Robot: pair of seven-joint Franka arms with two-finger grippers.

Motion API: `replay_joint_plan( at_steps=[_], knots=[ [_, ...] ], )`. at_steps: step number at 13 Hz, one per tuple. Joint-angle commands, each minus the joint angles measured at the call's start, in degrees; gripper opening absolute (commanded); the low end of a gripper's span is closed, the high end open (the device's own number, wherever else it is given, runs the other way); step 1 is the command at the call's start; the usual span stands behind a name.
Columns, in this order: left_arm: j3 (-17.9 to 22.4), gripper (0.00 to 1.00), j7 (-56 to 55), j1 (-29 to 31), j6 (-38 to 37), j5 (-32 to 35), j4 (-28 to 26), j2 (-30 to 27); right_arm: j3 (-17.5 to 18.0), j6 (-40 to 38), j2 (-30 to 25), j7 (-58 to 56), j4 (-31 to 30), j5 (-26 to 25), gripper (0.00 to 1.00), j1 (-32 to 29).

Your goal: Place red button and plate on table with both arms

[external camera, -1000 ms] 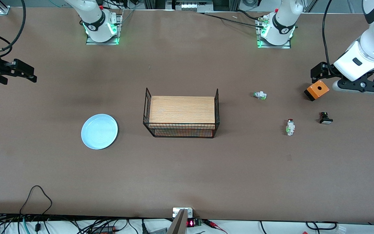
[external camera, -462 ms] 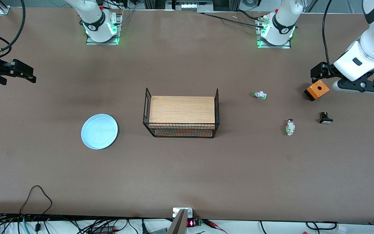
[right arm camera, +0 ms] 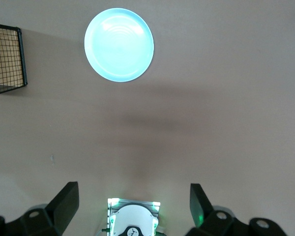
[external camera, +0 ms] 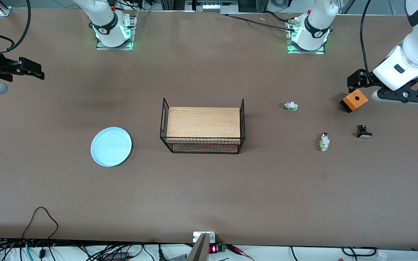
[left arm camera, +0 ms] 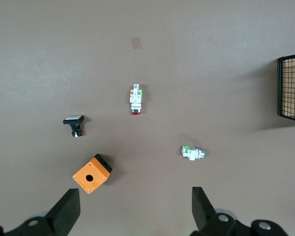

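Compared with the earlier front frames, only the right arm had changed: the right gripper [external camera: 31, 69] sat slightly higher in the view and a little closer to the table's middle, up in the air over bare table [external camera: 209, 192] at the right arm's end. Its fingers [right arm camera: 64, 199] stood wide apart with nothing between them.

The left gripper [external camera: 354, 80] had not shifted; it hung over the table at the left arm's end, just beside the orange box [external camera: 354, 100]. In the left wrist view its fingers [left arm camera: 66, 209] were fully spread and empty.

The objects lay where they had been. The plate [external camera: 111, 146] rested flat on the table toward the right arm's end, well apart from the wire rack [external camera: 203, 126] at the centre. The red button [external camera: 324, 141] lay on its side on the table toward the left arm's end, nearer the front camera than the green-capped switch [external camera: 290, 106] and between the rack and the black switch [external camera: 364, 132]. Neither gripper touched any object.
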Motion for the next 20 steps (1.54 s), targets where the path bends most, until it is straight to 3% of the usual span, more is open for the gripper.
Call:
replay_joint_plan(
  at_steps=[1,20],
  knots=[
    [0.3,1.00,0.2,-0.2,-0.2,0.0,0.7,0.0,0.4,-1.9,1.2,0.2,2.4,-0.8,1.00,0.0],
    [0.2,1.00,0.2,-0.3,-0.2,0.0,0.7,0.0,0.5,1.7,1.6,0.7,2.4,-1.2,1.00,0.0]
  ],
)
